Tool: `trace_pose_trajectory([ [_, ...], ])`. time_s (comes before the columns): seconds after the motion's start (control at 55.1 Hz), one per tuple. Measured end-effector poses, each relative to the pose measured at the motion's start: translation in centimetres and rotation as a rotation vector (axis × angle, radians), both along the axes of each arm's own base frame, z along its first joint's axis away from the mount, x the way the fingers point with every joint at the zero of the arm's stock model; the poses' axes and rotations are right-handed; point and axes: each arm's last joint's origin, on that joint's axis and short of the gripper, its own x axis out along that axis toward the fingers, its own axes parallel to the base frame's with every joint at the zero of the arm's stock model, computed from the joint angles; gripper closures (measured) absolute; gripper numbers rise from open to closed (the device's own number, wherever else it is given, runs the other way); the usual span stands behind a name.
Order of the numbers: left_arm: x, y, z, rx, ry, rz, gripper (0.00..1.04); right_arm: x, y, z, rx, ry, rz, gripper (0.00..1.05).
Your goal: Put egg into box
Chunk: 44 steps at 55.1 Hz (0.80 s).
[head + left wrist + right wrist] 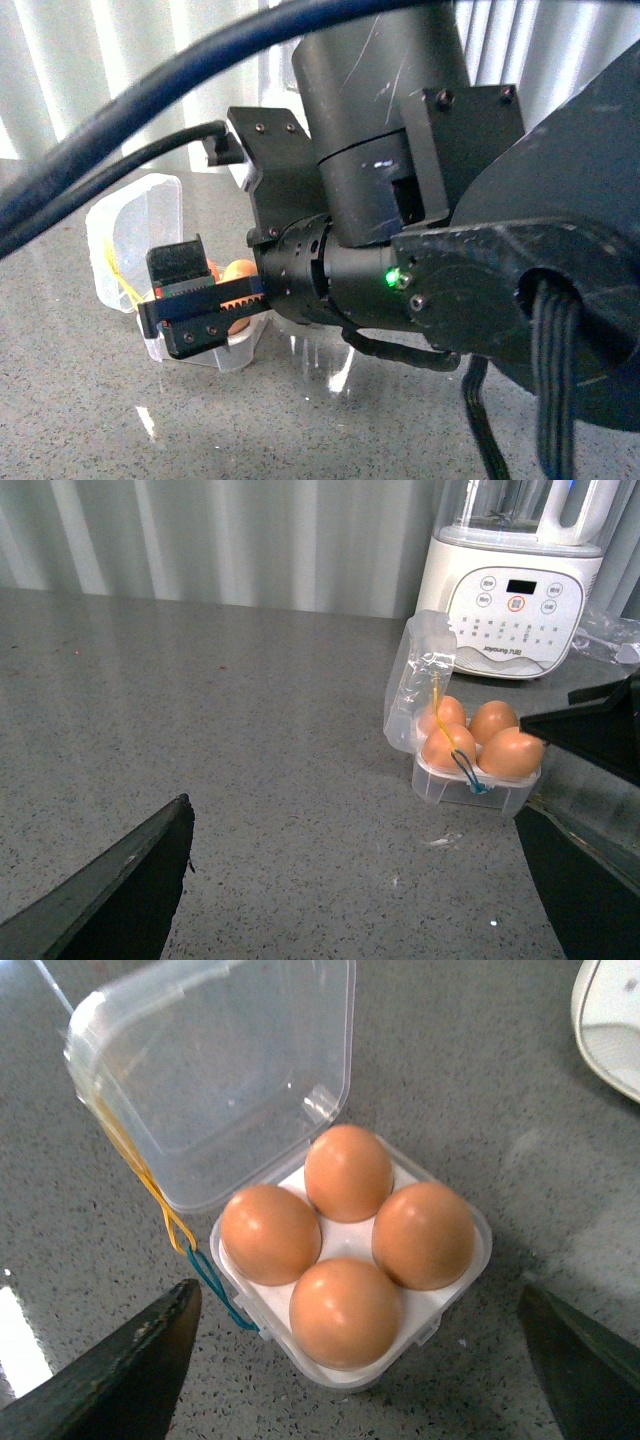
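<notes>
sitting in the small square clear plastic box (452, 1305) are four smooth orange-brown eggs (348, 1172), one in each hole of its white tray (350, 1243), so every hole is filled; the four look alike and cannot be told apart. the hinged clear lid (230, 1070) stands open, tilted back, with a thin yellow band (150, 1185) and a blue band (225, 1300) trailing at one side. the right tool (357, 1293) hovers close over the box, its jaws spread wide on either side of it, gripping nothing. the left tool (350, 815) is well apart from the box, also spread wide and empty. the box rests on a grey speckled stone counter (250, 730); a tall cream blender (510, 600) stands just behind it, before a pale ribbed wall (250, 540).
</notes>
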Motion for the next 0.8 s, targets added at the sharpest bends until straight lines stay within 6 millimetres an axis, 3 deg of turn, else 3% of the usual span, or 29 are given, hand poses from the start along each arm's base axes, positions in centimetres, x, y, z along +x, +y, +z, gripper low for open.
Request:
trace_pose_trajectory([
  [0.218,0.0,0.0,0.0,0.0,0.0,0.0,0.07,0.2,-2.3,2.7,0.078,-0.048,-0.054,0.07],
  [0.508,0.0,0.0,0.0,0.0,0.0,0.0,0.07,-0.5,-7.5,3.6,0.076,-0.072,-0.235,0.07],
  [0.581,0.0,0.0,0.0,0.0,0.0,0.0,0.07,-1.8,-9.9,4.5,0.096,-0.11,-0.287,0.07],
  [0.799,0.0,0.0,0.0,0.0,0.0,0.0,0.07,-9.4,-19.5,6.9,0.164,-0.228,-0.438,0.07],
])
